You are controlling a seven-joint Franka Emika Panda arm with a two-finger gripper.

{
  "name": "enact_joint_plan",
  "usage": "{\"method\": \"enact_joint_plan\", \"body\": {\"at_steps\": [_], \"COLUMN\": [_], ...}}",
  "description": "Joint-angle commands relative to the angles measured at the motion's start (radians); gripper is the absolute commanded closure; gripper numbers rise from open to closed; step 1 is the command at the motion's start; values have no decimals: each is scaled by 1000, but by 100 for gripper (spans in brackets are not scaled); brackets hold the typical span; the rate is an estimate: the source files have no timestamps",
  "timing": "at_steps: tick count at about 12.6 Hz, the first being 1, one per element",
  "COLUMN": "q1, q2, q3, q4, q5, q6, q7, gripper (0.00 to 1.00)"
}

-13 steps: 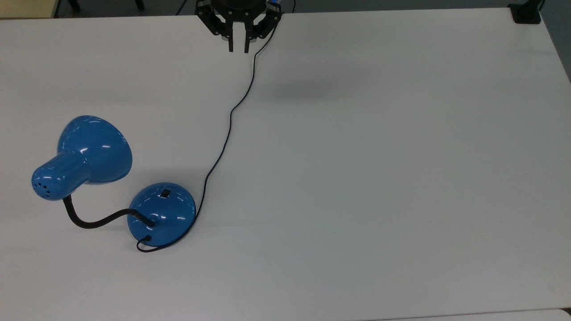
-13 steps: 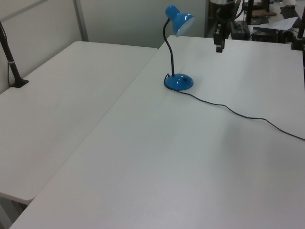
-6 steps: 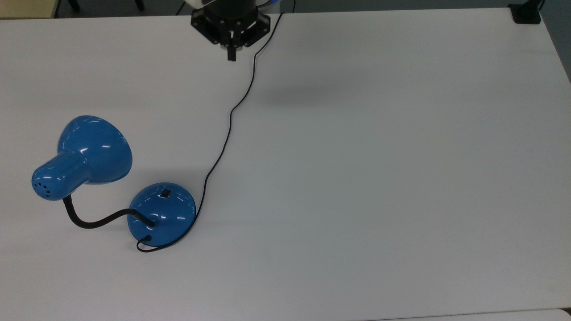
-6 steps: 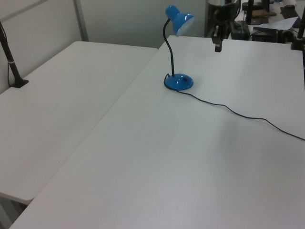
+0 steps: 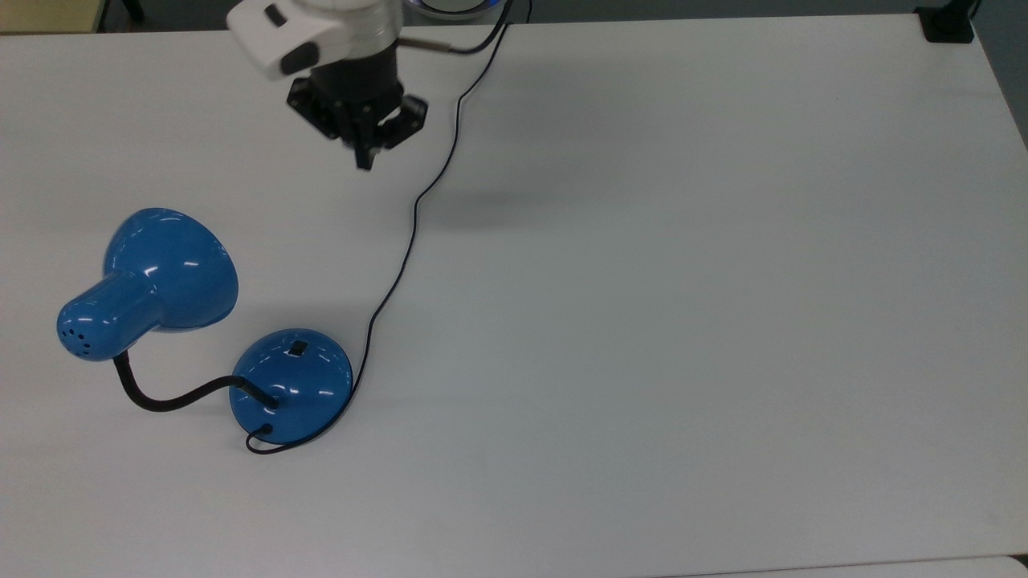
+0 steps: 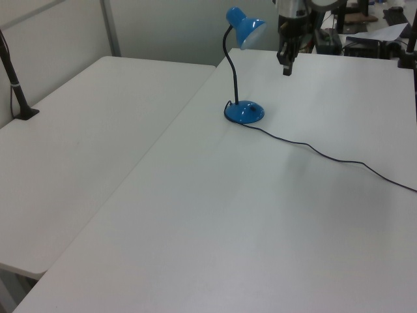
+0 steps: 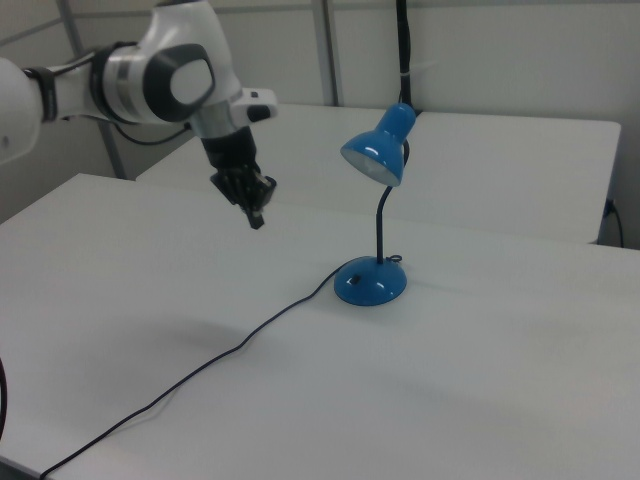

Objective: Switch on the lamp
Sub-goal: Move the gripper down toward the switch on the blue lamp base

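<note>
Top overhead; left, right oblique, perhaps opposed.

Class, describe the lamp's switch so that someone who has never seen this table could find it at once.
Start at the white table and find the blue lamp near the top view's left edge. Follow its black gooseneck down to the domed round base. The switch is the small black rectangle on that dome, the only dark patch on its glossy blue top.

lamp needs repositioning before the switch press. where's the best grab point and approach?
Likely the gooseneck, on its straight upright stretch just above the base. It is thin enough for two fingers; the domed glossy base and wide shade look too broad and slippery. Come in level from the right view's left, where the gripper is, clear of the cord.
</note>
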Motion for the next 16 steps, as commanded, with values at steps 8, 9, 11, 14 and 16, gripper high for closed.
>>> {"method": "enact_joint_plan", "body": {"at_steps": [8, 9, 11, 14, 16], "q1": [-90, -90, -91, -93, -98], "q2": [242, 254, 279, 316, 337], "q3": [-4, -3, -3, -4, -4], "q4": [-76, -76, -73, -70, -68], "q5": [22, 21, 19, 10, 7], "q6": [595, 623, 675, 761, 817], "q7": [326, 335, 335, 335, 335], "gripper": [100, 100, 100, 100, 100]}}
